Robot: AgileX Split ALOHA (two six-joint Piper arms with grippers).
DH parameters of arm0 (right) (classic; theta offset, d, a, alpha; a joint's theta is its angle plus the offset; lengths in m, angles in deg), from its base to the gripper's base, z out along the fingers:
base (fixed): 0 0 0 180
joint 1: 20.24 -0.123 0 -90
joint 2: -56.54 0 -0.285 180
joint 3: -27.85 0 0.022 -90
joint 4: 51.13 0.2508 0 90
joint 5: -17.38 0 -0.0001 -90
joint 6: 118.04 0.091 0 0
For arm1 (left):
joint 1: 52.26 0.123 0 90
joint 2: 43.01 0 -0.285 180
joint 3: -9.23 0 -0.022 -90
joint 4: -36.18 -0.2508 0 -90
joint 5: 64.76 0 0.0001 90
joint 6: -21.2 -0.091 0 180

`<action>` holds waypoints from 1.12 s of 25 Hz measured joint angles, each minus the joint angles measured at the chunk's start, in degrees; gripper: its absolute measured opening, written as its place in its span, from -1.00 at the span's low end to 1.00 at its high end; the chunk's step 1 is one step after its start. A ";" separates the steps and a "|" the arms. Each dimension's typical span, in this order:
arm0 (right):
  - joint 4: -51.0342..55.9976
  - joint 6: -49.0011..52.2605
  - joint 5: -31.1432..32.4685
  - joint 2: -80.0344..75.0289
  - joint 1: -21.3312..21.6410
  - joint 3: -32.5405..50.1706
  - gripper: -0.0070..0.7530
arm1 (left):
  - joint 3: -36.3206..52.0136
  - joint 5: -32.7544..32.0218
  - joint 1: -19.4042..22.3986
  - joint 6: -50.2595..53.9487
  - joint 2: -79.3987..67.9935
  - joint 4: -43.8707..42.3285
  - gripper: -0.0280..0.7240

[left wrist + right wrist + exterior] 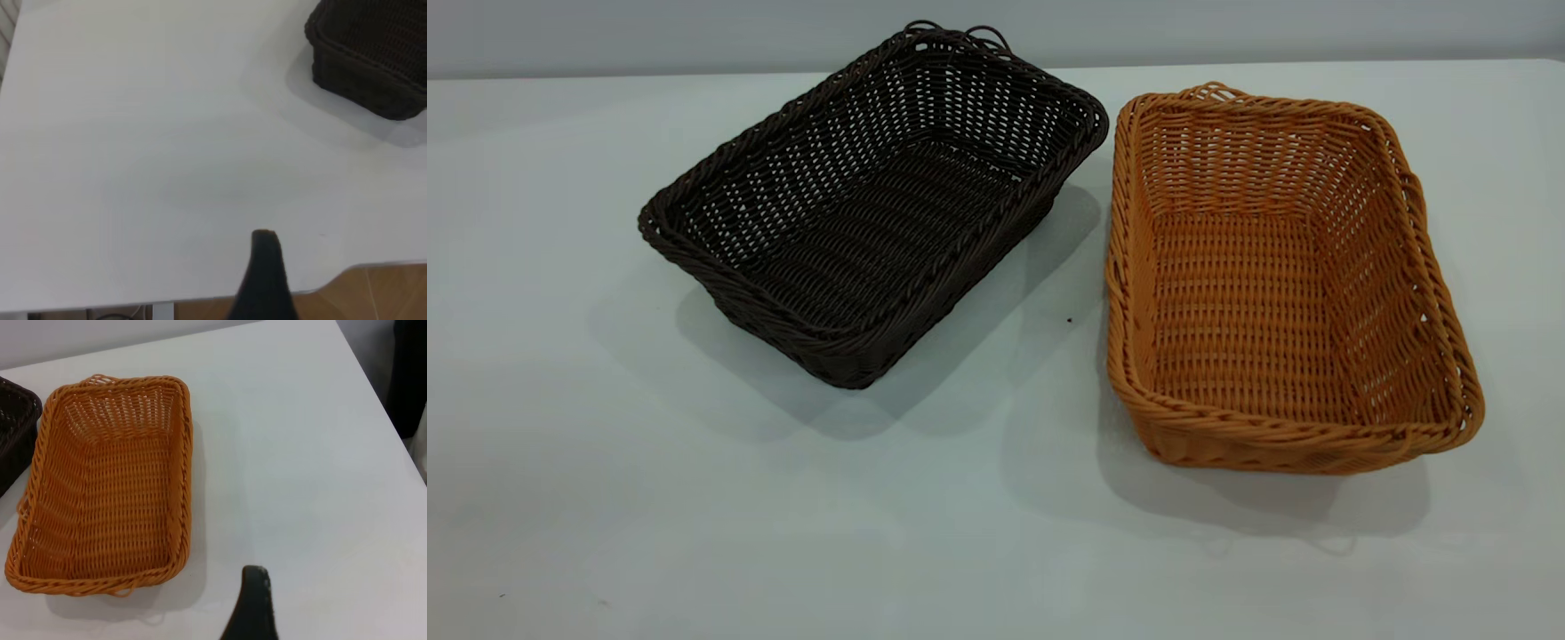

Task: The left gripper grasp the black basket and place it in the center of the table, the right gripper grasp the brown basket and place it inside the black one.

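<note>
The black basket sits at the upper left-centre of the exterior frame, turned on a diagonal so that one short end points toward the upper right and the other toward the lower left. It stands upright on the white surface, its hollow open to the camera, and a loop handle shows at its far short end near the top of the frame.

The brown basket lies at the right of the exterior frame, also upright, its long sides running roughly from top to bottom of the picture. Its upper left corner comes near the black basket's upper right corner, but a strip of bare surface shows between them, so the two are apart. Both baskets hold nothing.

Neither arm appears in the exterior frame. In the left wrist view only one dark finger of the left end effector shows at the lower edge, over bare surface, with the black basket well away at the upper right corner; whether this end effector is released or clenched cannot be told. In the right wrist view one dark finger of the right end effector likewise shows at the lower edge, near the brown basket but not touching it; its state too cannot be told.
</note>
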 joint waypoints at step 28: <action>4.43 0.00 -11.62 -19.95 0.00 -5.42 0.50 | -31.38 42.29 -3.97 -24.21 -84.03 14.25 0.51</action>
